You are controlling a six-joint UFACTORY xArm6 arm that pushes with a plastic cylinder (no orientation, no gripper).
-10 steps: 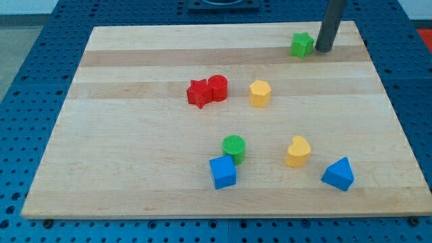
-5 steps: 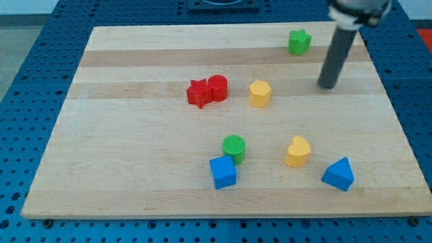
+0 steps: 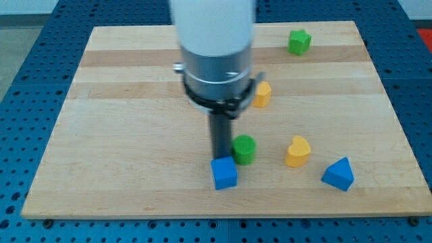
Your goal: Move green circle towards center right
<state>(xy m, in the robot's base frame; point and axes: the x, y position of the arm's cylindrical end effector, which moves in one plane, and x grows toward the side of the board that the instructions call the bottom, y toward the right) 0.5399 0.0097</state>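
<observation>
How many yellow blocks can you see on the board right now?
2. One yellow block sits right of the arm, partly covered by it; the other yellow block lies between the green circle and blue triangle. The arm may hide others.

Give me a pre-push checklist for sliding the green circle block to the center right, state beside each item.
1. My tip at the view's left of the green circle block: ok.
2. Tip touching it: cannot tell.
3. Blue cube clear of the tip: not ok, directly below it.
4. Path rightward open: not ok, yellow heart-like block lies there.
5. Red blocks located: cannot tell, the arm hides them.
</observation>
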